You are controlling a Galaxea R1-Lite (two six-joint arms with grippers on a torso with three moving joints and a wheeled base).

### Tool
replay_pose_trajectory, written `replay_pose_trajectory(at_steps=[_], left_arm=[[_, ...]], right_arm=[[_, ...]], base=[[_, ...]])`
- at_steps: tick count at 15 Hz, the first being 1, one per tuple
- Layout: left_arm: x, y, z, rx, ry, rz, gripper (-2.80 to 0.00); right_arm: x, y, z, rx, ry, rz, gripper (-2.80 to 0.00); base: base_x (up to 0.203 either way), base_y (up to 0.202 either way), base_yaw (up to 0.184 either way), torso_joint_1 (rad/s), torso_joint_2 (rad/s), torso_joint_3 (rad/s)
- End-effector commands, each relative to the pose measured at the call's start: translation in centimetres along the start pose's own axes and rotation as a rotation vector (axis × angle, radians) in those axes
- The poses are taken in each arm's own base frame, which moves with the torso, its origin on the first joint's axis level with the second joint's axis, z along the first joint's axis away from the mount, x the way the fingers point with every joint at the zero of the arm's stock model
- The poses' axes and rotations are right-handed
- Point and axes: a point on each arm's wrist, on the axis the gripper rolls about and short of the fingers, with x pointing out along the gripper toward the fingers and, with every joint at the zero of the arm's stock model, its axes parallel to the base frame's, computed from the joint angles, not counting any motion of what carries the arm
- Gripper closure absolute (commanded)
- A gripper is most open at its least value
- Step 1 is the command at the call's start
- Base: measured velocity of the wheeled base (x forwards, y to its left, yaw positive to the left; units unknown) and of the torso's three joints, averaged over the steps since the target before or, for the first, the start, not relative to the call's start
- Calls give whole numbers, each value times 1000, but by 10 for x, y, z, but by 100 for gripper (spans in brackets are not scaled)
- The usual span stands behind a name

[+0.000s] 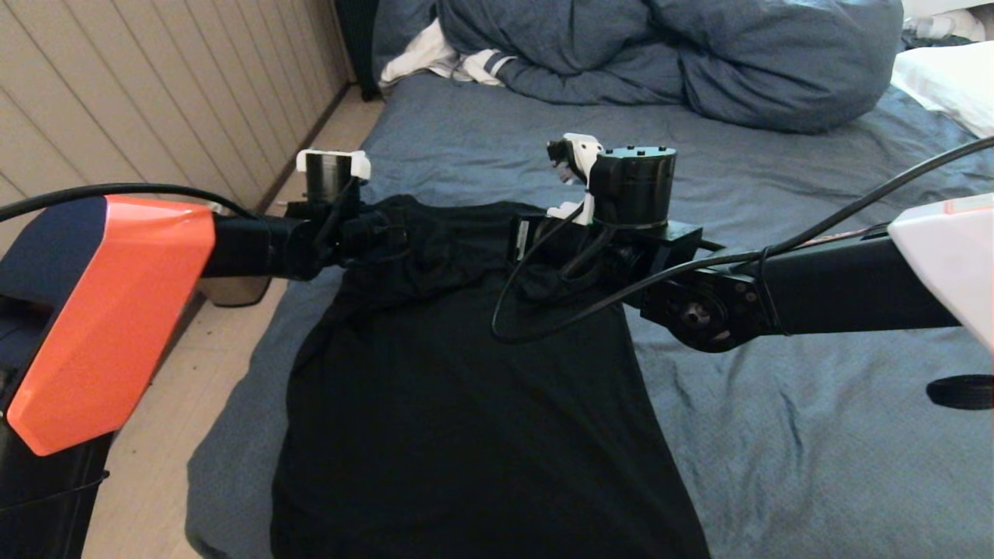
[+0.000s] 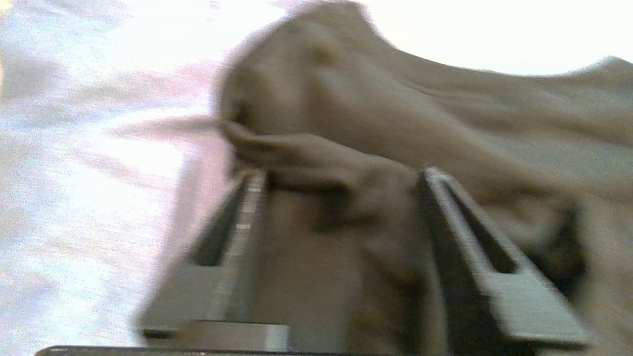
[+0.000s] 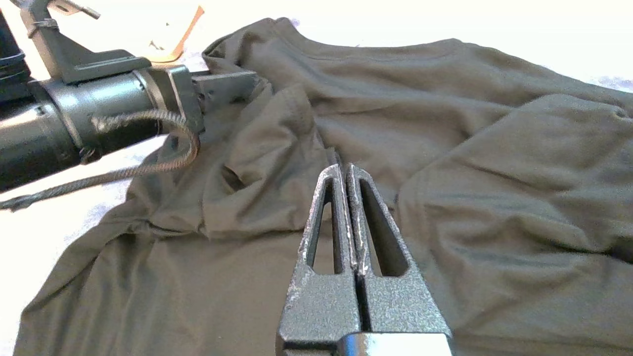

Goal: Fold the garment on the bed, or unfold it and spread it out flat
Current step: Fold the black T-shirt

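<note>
The garment [image 1: 458,404], a black T-shirt with its plain side up, lies lengthwise on the slate-blue bed [image 1: 776,404], its hem toward me; the top is rumpled and folded over. My left gripper [image 1: 380,233] is at the shirt's upper left corner. In the left wrist view this gripper [image 2: 341,175] is open, with a bunched fold of the garment [image 2: 346,99] lying between the spread fingers [image 2: 252,198]. My right gripper [image 1: 522,233] is over the shirt's upper middle. In the right wrist view it [image 3: 344,168] is shut, nothing between its fingers, just above the garment [image 3: 494,198].
A bunched blue duvet [image 1: 660,54] fills the head of the bed, with a white striped cloth [image 1: 458,58] at its left and a white pillow [image 1: 947,78] at the right. The bed's left edge drops to the floor [image 1: 194,388] beside a panelled wall [image 1: 116,93].
</note>
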Motion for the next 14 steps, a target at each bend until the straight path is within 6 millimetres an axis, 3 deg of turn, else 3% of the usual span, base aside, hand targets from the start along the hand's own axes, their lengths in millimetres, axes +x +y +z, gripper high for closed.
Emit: replay_pose_trajectory(at_steps=[1, 4, 10, 14], left_arm=[[6, 0, -5, -2, 7, 3, 0], [8, 5, -5, 2, -1, 25, 0], [-5, 30, 21, 9, -67, 94, 0], [-6, 47, 28, 13, -80, 122, 0]], right_arm=[[1, 0, 0, 3, -2, -1, 0], [1, -1, 0, 2, -3, -4, 0], [1, -1, -1, 2, 1, -3, 0], [1, -2, -1, 2, 0, -4, 0]], base=[[0, 0, 0, 0, 0, 0], [0, 0, 0, 0, 0, 0], [0, 0, 0, 0, 0, 0], [0, 0, 0, 0, 0, 0]])
